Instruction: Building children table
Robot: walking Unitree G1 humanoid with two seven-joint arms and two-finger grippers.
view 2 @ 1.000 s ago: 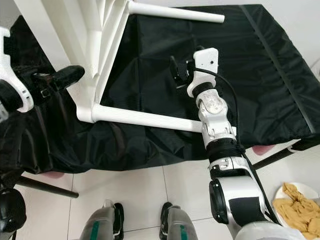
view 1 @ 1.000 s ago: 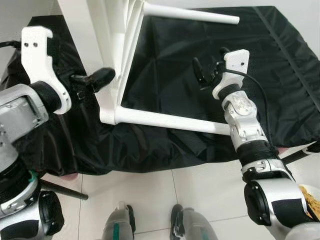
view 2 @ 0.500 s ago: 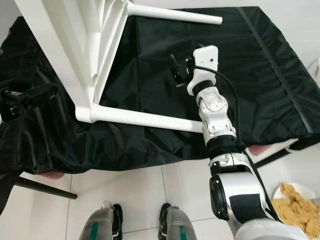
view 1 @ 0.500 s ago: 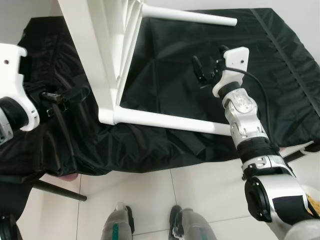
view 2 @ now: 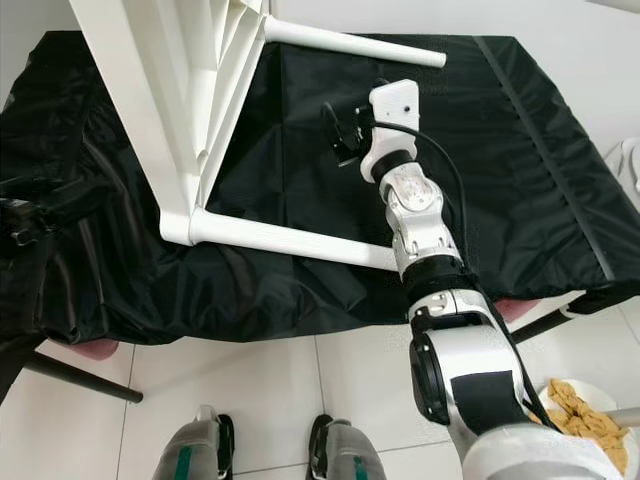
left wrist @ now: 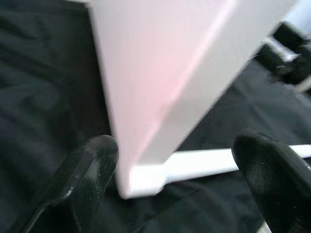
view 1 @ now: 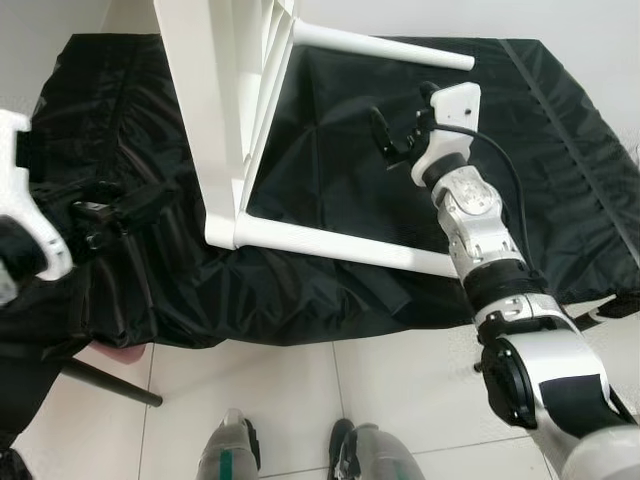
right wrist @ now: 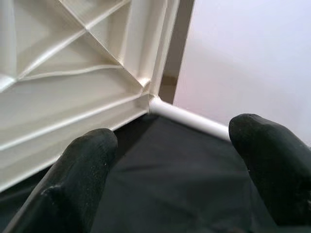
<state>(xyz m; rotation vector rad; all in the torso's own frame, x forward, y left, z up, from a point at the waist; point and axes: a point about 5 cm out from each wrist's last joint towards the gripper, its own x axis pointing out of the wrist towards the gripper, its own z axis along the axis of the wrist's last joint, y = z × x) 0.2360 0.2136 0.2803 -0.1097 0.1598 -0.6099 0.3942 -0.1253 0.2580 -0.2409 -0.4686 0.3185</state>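
**Children's table on its side, both hands released**

While the white children's table (view 1: pixel 225 120) stands tipped on the black-draped counter (view 1: pixel 560 160), the left hand (view 1: pixel 115 210) hangs spread beside its top, and the right hand (view 2: pixel 345 130) hovers parted between two legs.

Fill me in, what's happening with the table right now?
The white children's table stands tipped on its edge on the black cloth, with two legs already fitted, the near leg and the far leg, both pointing toward the robot's right. Neither gripper holds anything. The left gripper is open beside the tabletop's outer face, near its lower corner. The right gripper is open too, raised between the two legs and facing the ribbed underside.
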